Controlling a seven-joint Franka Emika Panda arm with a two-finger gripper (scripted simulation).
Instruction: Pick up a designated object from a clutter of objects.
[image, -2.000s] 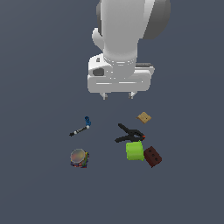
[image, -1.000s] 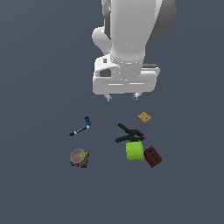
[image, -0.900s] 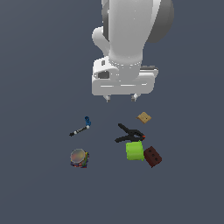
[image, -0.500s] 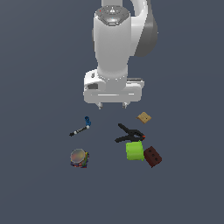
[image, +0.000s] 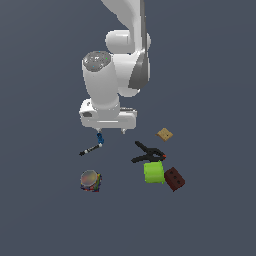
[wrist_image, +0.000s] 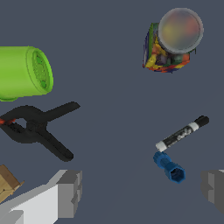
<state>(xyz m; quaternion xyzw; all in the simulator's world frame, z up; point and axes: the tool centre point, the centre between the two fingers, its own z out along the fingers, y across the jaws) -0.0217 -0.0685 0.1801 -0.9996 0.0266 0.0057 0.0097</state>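
Hovering above the clutter, the gripper (image: 110, 132) holds its fingers (wrist_image: 69, 193) spread wide; the blue piece (wrist_image: 169, 168) lies between them, nearer one finger, touching the black stick (wrist_image: 182, 133).

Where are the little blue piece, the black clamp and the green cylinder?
blue piece (wrist_image: 169, 167), wrist view, its middle
clamp (wrist_image: 37, 129), wrist view, where its arms cross
green cylinder (image: 154, 172), exterior view, its side

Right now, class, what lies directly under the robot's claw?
Under the open claw lies the small blue piece, nearer one finger, with the black-and-white stick just beyond. In the exterior view the hand partly covers the blue piece.
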